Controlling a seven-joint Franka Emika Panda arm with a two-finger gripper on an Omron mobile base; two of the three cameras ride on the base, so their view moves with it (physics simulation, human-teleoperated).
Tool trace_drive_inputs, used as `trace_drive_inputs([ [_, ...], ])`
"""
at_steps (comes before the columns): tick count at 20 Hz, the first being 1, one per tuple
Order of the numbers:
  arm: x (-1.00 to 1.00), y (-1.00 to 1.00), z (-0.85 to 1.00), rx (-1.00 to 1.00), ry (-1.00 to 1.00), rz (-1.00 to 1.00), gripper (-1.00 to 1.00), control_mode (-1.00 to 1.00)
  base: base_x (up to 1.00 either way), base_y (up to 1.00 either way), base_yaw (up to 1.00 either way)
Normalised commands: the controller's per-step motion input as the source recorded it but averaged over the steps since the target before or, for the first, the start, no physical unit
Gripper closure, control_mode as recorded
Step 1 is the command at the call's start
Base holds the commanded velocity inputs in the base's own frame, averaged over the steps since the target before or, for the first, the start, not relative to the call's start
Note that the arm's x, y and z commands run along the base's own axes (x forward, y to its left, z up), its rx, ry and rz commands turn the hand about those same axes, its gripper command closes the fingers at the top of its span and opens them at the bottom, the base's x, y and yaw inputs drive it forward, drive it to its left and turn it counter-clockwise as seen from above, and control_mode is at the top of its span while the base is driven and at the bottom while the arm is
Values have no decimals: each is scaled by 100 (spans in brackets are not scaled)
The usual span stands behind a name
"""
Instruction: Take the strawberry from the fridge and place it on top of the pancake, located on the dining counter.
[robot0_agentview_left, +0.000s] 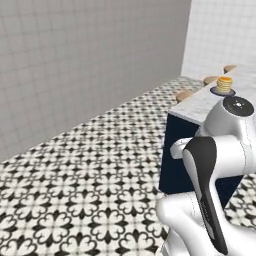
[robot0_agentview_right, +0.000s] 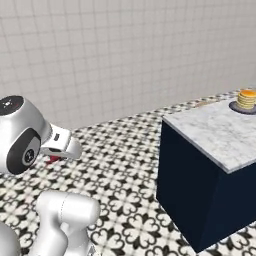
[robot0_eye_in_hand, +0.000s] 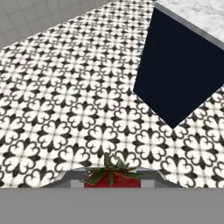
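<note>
The strawberry (robot0_eye_in_hand: 112, 178), red with a green leafy top, sits between my fingertips at the bottom of the hand view, and my gripper (robot0_eye_in_hand: 112, 181) is shut on it. In the right base view the hand hangs over the patterned floor with a bit of the red strawberry (robot0_agentview_right: 53, 159) under it. The pancake (robot0_agentview_left: 224, 84) (robot0_agentview_right: 246, 99) is a golden stack on a dark plate, far along the marble dining counter (robot0_agentview_left: 197, 105) (robot0_agentview_right: 220, 132). The counter's navy end (robot0_eye_in_hand: 181, 74) stands ahead and to the right of the hand. The fridge is out of view.
Round wooden stools (robot0_agentview_left: 184, 95) line the counter's far side. Black-and-white patterned floor (robot0_agentview_left: 90, 170) spreads between me and the grey tiled walls (robot0_agentview_left: 75, 55). My own white arm (robot0_agentview_left: 215, 165) fills the lower right of the left base view.
</note>
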Motion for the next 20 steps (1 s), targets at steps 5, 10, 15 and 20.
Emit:
trace_drive_inputs([
  [5,0,0,0,0,0,0,100,100,100,100,-37],
  [10,0,0,0,0,0,0,100,100,100,100,-43],
  [15,0,0,0,0,0,0,100,100,100,98,-50],
  [20,0,0,0,0,0,0,100,100,100,94,-55],
])
